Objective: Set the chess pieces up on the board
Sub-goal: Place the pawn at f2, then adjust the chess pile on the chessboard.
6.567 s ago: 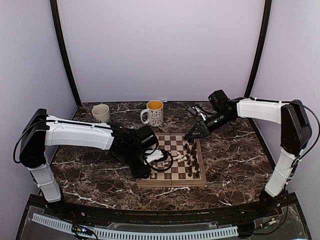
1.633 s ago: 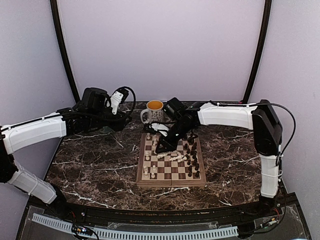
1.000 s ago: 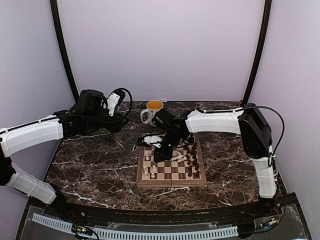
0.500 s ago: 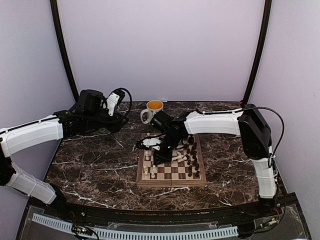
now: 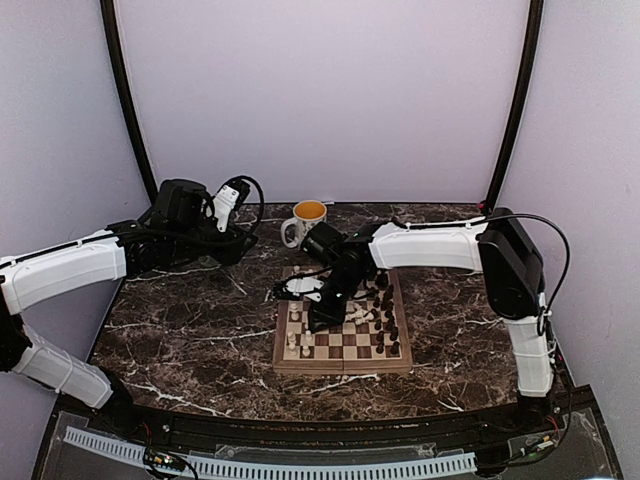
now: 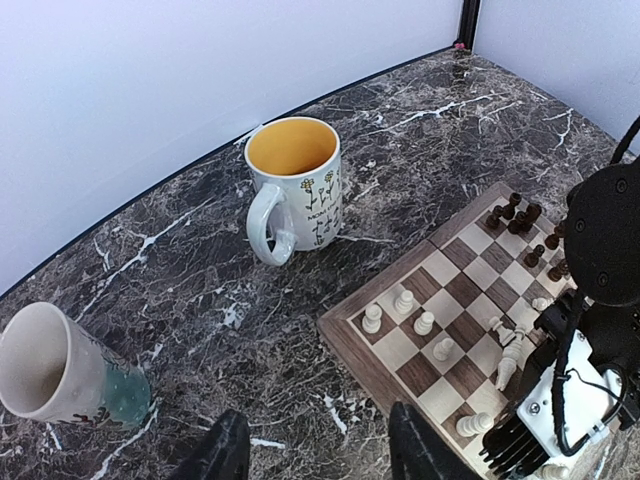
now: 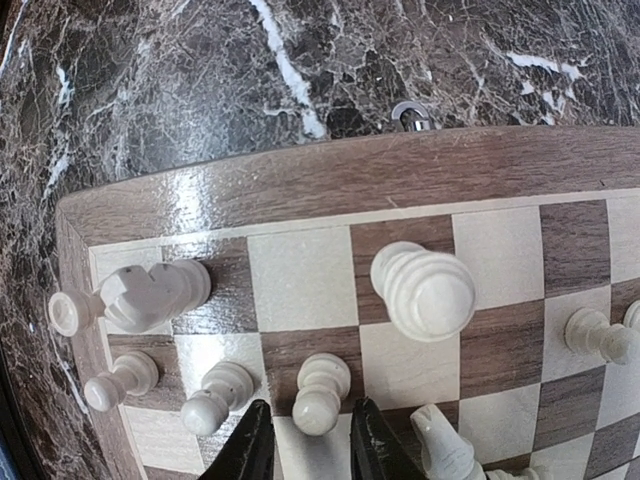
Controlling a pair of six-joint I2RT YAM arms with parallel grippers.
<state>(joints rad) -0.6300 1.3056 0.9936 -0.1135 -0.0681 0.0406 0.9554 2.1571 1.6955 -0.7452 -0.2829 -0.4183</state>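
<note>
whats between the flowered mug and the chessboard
Nothing but bare marble tabletop. The left wrist view shows that stretch clear between the flowered mug and the board; no chess piece lies on it.

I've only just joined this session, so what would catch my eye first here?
The right gripper hangs low over the left side of the board, fingers astride a standing white pawn. Dark pieces crowd its right edge, and a yellow-lined mug stands behind it.
</note>
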